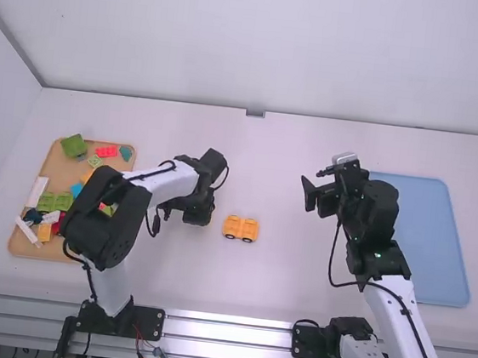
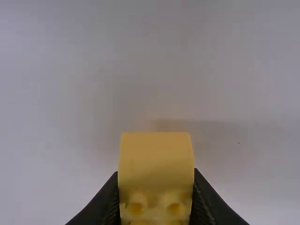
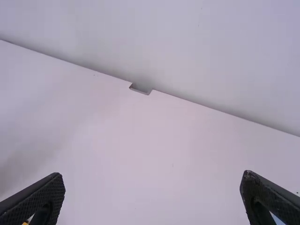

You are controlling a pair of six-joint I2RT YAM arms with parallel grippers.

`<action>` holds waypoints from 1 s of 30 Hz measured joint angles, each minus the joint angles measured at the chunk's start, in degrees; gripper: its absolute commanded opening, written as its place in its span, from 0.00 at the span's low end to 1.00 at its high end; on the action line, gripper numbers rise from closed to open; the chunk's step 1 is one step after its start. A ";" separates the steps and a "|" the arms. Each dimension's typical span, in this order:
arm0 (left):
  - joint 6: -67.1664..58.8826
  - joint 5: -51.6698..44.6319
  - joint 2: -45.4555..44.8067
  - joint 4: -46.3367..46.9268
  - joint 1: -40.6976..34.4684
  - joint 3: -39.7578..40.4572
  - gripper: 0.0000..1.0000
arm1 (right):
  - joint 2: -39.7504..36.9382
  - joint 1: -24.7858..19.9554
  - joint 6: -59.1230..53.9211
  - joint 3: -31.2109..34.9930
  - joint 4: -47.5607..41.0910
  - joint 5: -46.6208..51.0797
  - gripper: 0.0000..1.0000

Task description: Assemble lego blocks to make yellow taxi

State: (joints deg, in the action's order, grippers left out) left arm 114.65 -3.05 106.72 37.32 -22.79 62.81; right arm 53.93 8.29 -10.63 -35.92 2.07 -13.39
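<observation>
I judge my taxi only partly built, its yellow wheeled base (image 1: 241, 228) sitting just past three o'clock from my left gripper (image 2: 156, 180), which pinches a yellow block (image 2: 155, 157) yet to be fitted, while my right gripper (image 3: 152, 182), fingers apart, hangs toward two o'clock from the base.

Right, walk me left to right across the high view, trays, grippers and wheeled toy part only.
Brown tray of blocks, left gripper, yellow wheeled toy part, right gripper, blue tray.
</observation>
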 measured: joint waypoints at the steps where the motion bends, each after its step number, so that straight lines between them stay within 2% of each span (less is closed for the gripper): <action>1: 0.31 -0.17 0.00 -1.18 0.00 -0.68 0.09 | 0.00 0.00 0.04 0.00 -0.15 0.04 0.99; 2: 0.44 -0.35 0.00 -2.01 0.00 -1.16 0.10 | 0.00 0.00 -0.15 -0.02 -0.24 0.04 0.99; 5: 0.94 -0.39 0.04 -2.93 0.00 -2.19 0.22 | 0.00 0.00 0.00 0.00 -0.74 -0.02 0.99; 6: 0.96 -0.42 0.11 -2.95 0.00 -2.45 0.34 | 0.00 0.00 -0.02 0.00 -0.81 0.02 0.99; 7: 0.96 -0.42 0.11 -2.91 0.02 -2.47 0.37 | 0.00 0.00 -0.13 0.00 -0.79 0.02 0.99; 8: 0.76 -0.46 0.15 -2.84 0.00 -2.58 0.62 | 0.00 0.00 -0.17 0.00 -0.81 0.02 0.99; 10: 1.33 -0.59 0.17 -2.91 0.00 -2.60 0.77 | 0.00 0.00 -0.04 -0.02 -0.81 0.04 0.99; 11: 1.09 -0.59 0.17 -2.91 0.00 -2.60 0.78 | 0.00 0.00 -0.11 0.00 -0.81 0.00 0.99; 13: 1.33 -0.59 0.15 -2.86 0.00 -2.60 0.92 | 0.00 0.00 -0.02 0.00 -0.79 0.04 0.99; 20: -0.46 -1.53 0.15 -2.34 0.02 -2.58 0.92 | 0.00 0.00 -0.15 -0.02 -0.81 0.02 0.99; 23: -3.32 -2.38 0.22 1.40 0.07 -1.42 0.94 | 0.00 0.00 -0.09 -0.02 -0.79 0.00 0.99; 27: -8.02 -2.29 0.79 9.81 0.07 5.01 1.00 | 0.00 0.00 -0.13 0.00 -0.81 0.02 0.98; 30: -12.15 -1.16 0.81 15.23 0.07 10.34 0.99 | 0.00 0.00 -0.15 0.00 -0.79 0.02 0.99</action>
State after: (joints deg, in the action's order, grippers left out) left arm 102.50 -4.21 107.53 52.56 -22.72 73.14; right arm 53.93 8.29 -10.79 -35.92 1.28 -13.37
